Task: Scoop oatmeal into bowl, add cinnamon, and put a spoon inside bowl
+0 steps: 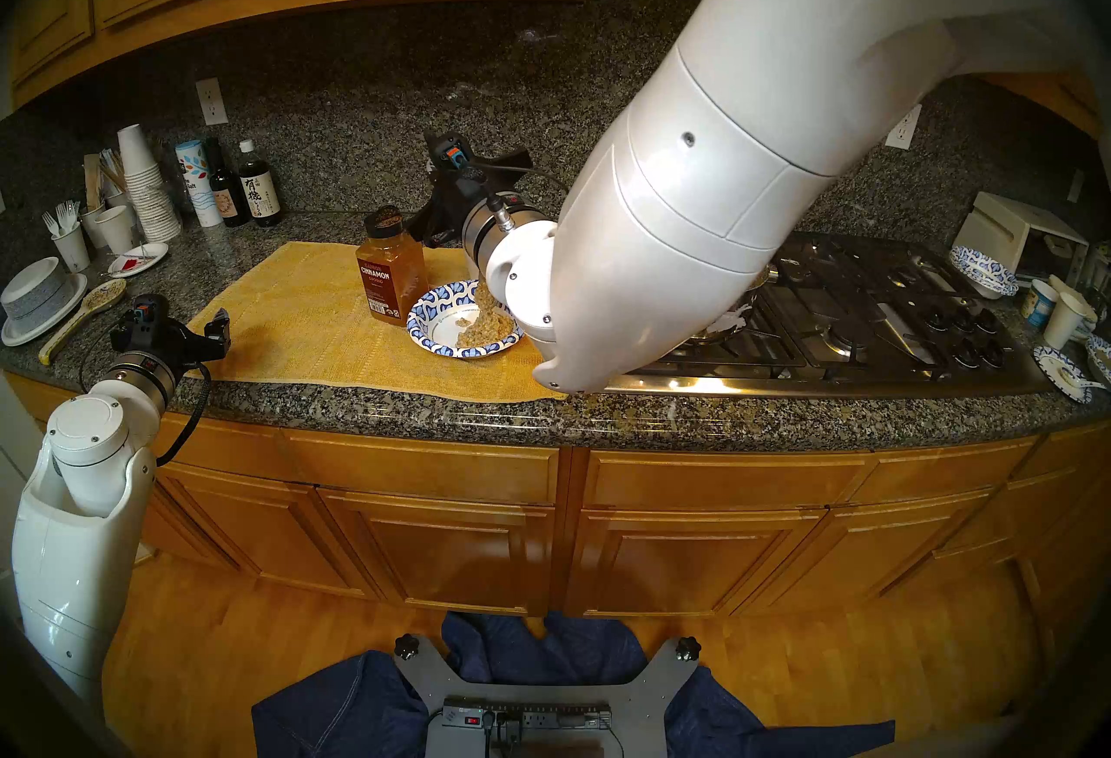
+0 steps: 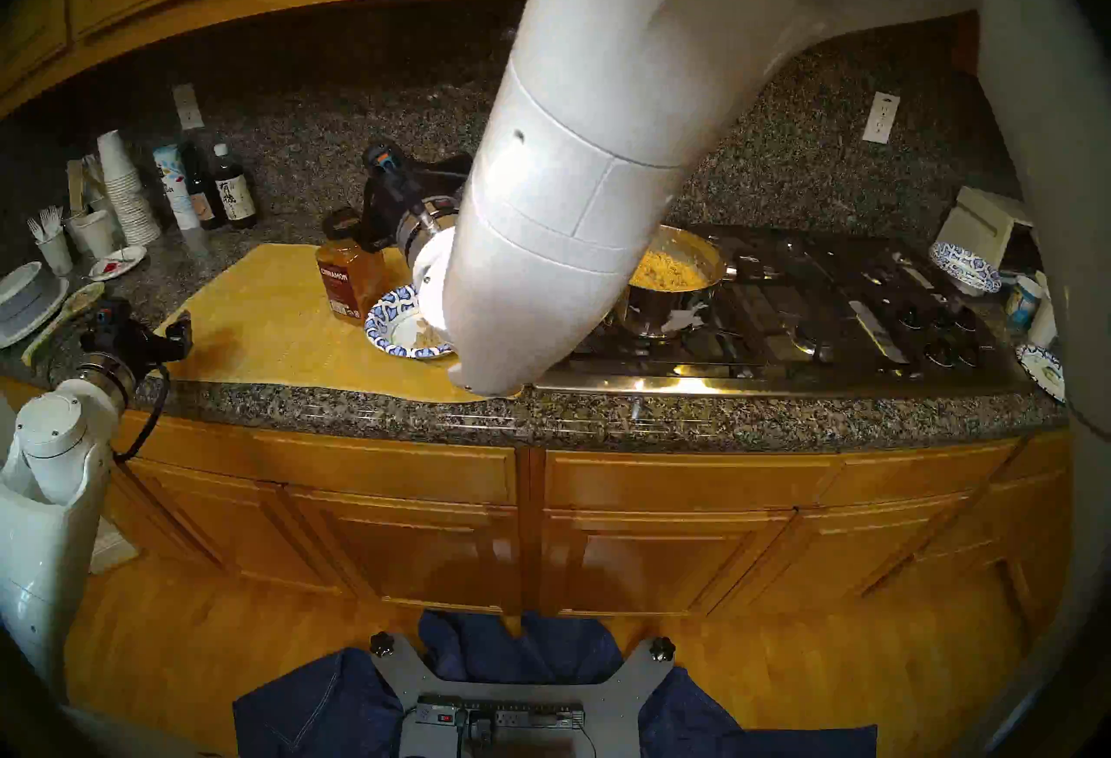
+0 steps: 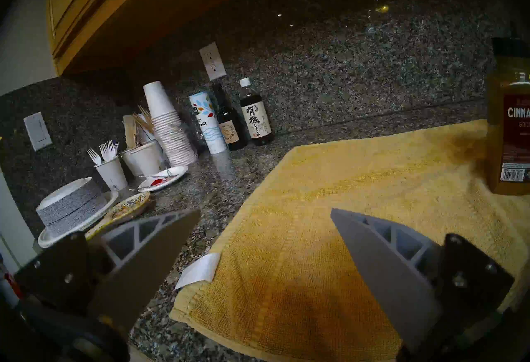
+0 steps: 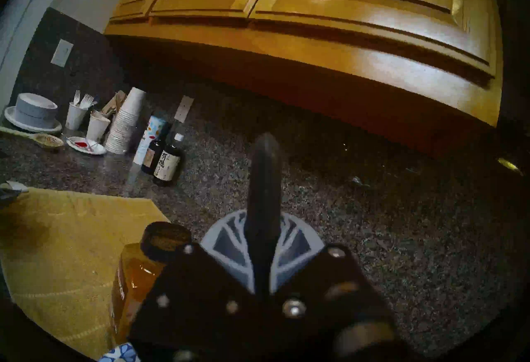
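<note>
The blue-and-white patterned bowl (image 1: 428, 325) sits on a yellow towel. A heap of tan oatmeal (image 1: 487, 331) lies in it, and more streams down onto the heap from behind my right wrist. My right gripper (image 4: 263, 226) is shut on the black handle (image 4: 265, 174) of a serving spoon whose scoop is hidden. It hangs above the bowl's far side (image 1: 460, 192). The cinnamon jar (image 1: 391, 276) stands upright just left of the bowl. My left gripper (image 3: 265, 212) is open and empty over the towel's left edge. The steel pot (image 2: 667, 312) holds oatmeal. The spoon's scoop is out of view.
Yellow towel (image 1: 300, 318) covers the counter centre. At the far left stand stacked paper cups (image 1: 147, 186), dark sauce bottles (image 1: 258, 192), a cup of forks (image 1: 69, 243), stacked grey bowls (image 1: 36, 294) and a speckled ceramic spoon (image 1: 90, 306). The gas stove (image 1: 872, 318) lies right.
</note>
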